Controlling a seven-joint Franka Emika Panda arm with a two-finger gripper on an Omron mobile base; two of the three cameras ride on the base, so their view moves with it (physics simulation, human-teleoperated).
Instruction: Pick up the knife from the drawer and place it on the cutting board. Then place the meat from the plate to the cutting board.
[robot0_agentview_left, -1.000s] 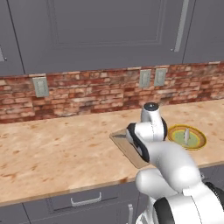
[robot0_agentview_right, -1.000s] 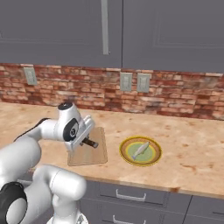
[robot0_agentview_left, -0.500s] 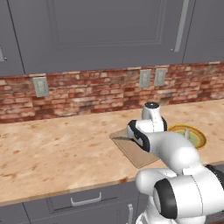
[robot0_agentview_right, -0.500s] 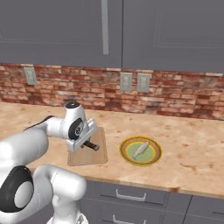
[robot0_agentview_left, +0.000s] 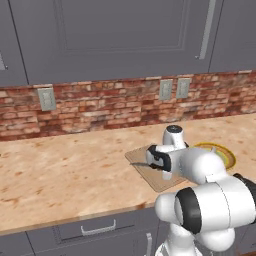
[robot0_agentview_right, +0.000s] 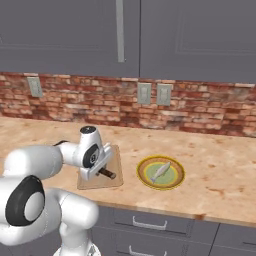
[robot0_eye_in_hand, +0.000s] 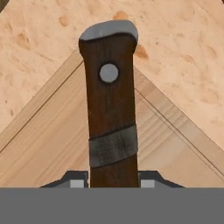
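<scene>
My gripper (robot0_eye_in_hand: 113, 180) is shut on the knife (robot0_eye_in_hand: 111, 109), whose dark brown handle sticks out from between the fingertips (robot0_eye_in_hand: 148, 179). The blade shows in the left base view. The hand hangs low over the light-brown cutting board (robot0_eye_in_hand: 48, 144), above one of its corners. From the right base view the gripper (robot0_agentview_right: 101, 170) holds the knife (robot0_agentview_right: 108, 174) just above the cutting board (robot0_agentview_right: 92, 181). The yellow-rimmed plate (robot0_agentview_right: 145, 176) lies to the board's right with the pale meat (robot0_agentview_right: 160, 171) on it. In the left base view the gripper (robot0_agentview_left: 158, 163) is over the cutting board (robot0_agentview_left: 141, 161), and my arm partly hides the plate (robot0_agentview_left: 223, 153).
Shut grey drawer fronts (robot0_agentview_right: 150, 223) (robot0_agentview_left: 95, 230) run below the counter edge; I cannot tell which is the task's drawer. A brick backsplash with outlets (robot0_agentview_right: 144, 93) and grey upper cabinets (robot0_agentview_left: 125, 35) stand behind the speckled counter (robot0_agentview_left: 60, 175).
The hand has moved a little down and over the cutting board with the knife still in its grip. Plate and meat have not moved.
</scene>
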